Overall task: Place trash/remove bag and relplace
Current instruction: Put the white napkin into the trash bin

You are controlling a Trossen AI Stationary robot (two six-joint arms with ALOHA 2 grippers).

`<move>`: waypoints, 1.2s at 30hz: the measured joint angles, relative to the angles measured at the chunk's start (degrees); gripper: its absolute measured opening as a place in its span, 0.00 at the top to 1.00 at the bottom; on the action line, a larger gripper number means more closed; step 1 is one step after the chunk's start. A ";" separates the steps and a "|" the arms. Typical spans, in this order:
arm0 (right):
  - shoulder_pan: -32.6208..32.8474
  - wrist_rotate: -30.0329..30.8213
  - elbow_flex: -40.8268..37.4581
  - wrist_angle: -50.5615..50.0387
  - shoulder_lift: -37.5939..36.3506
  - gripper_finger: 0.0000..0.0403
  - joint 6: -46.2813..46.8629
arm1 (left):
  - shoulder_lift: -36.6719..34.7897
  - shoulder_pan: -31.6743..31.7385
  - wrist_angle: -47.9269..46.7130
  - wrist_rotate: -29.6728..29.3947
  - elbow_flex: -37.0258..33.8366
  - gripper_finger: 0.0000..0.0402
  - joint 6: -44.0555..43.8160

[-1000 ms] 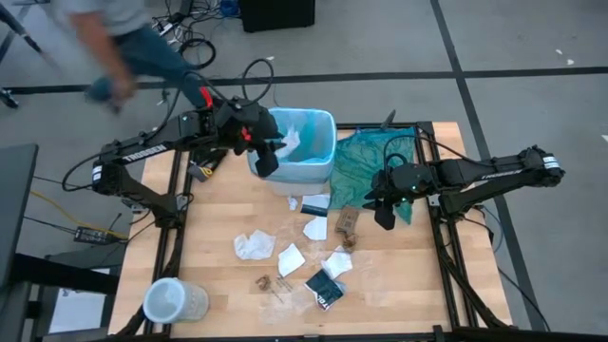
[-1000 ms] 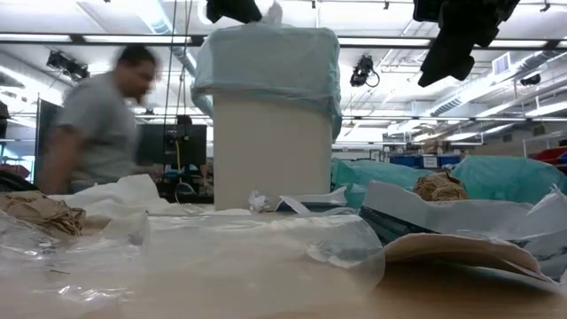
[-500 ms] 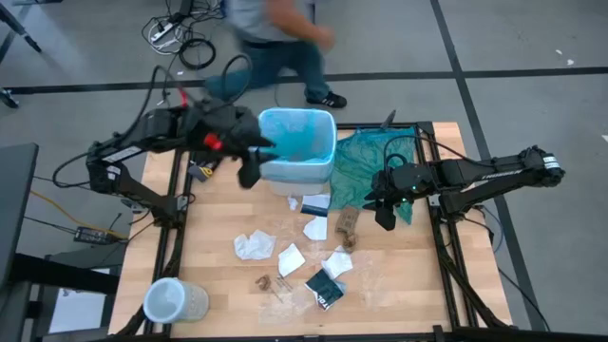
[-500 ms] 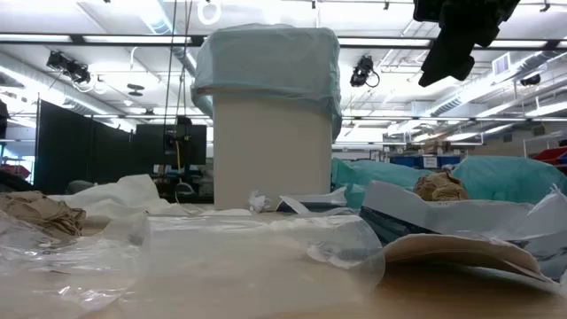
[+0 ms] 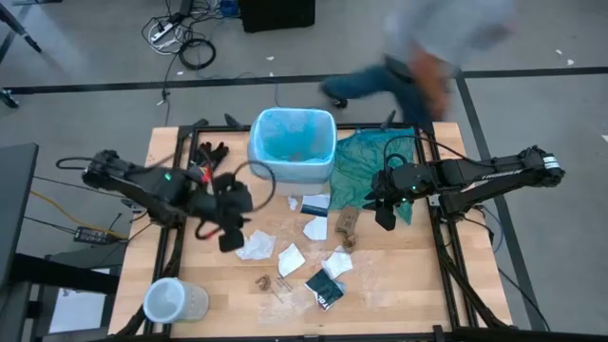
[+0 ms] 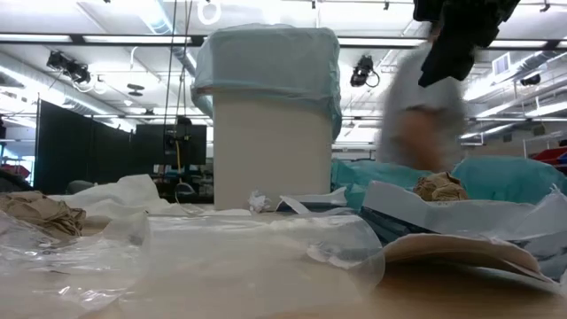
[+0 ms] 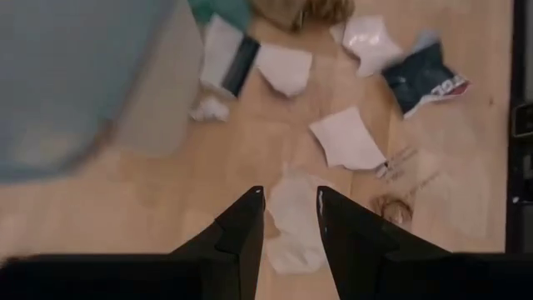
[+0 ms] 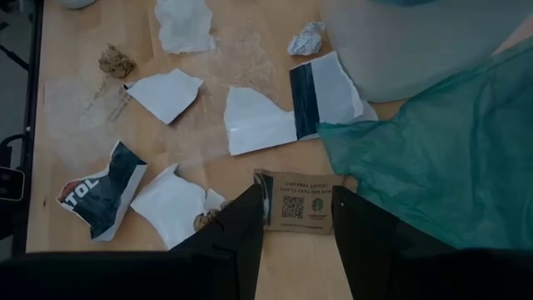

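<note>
The white bin (image 6: 273, 151) stands at the table's far middle, lined with the light blue bag (image 5: 292, 142), which is folded over its rim. The trash lies scattered in front of it: crumpled white paper (image 5: 255, 245), flat white pieces (image 5: 291, 258), a dark wrapper (image 5: 324, 288) and a brown sleeve (image 5: 348, 223). My left gripper (image 5: 231, 230) hangs open just above and left of the crumpled paper (image 7: 291, 221), holding nothing. My right gripper (image 5: 384, 217) waits open, high above the brown sleeve (image 8: 304, 204).
A darker teal-green bag (image 5: 375, 161) lies right of the bin. Black gloves (image 5: 211, 152) lie at the far left, and a clear tub (image 5: 174, 302) stands at the near left corner. A person (image 5: 427, 57) walks past behind the table's far right.
My left gripper has swung from above the bin's opening toward the table's near left and sunk, tipping further downward, to hang over the crumpled white paper. A person has crossed behind the table from left to right.
</note>
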 joint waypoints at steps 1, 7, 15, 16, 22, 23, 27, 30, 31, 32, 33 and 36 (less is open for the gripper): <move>0.00 0.01 0.00 0.02 0.00 0.67 0.00 | -0.72 -0.54 2.53 -0.13 -3.31 0.69 -1.71; 0.01 0.08 0.00 0.00 0.00 0.67 0.04 | -6.83 -2.97 18.20 -0.20 -22.73 0.69 -12.57; -0.01 0.52 0.00 0.02 0.00 0.59 0.07 | -10.09 -3.30 35.13 2.72 -40.76 0.69 -22.00; 0.00 0.54 0.00 0.02 0.00 0.58 0.09 | -9.91 -3.28 36.35 2.71 -42.14 0.69 -22.99; 0.00 0.52 0.00 0.02 0.00 0.52 0.09 | -8.77 -3.24 43.43 2.41 -49.20 0.70 -27.32; 0.00 0.52 0.00 0.02 -0.01 0.51 0.09 | -8.56 -3.22 44.51 2.33 -50.14 0.70 -27.85; -0.01 0.50 0.00 0.04 -0.02 0.50 0.14 | -6.63 -3.22 51.97 1.50 -53.26 0.70 -28.27; 0.00 0.49 0.00 0.04 -0.02 0.50 0.15 | -4.08 -3.22 57.65 0.68 -54.71 0.70 -28.46; 0.00 0.49 -0.01 0.05 -0.02 0.50 0.15 | -3.04 -3.22 57.82 0.69 -55.12 0.70 -29.07; 0.01 0.49 0.00 0.09 -0.02 0.51 0.15 | -1.88 -3.22 57.70 0.68 -55.46 0.70 -29.53; 0.00 0.47 0.00 0.09 -0.02 0.51 0.17 | -0.68 -3.22 58.10 0.68 -55.63 0.70 -29.82; -0.01 0.34 0.00 0.09 -0.02 0.52 1.05 | 2.29 -3.22 59.66 0.68 -55.65 0.70 -31.18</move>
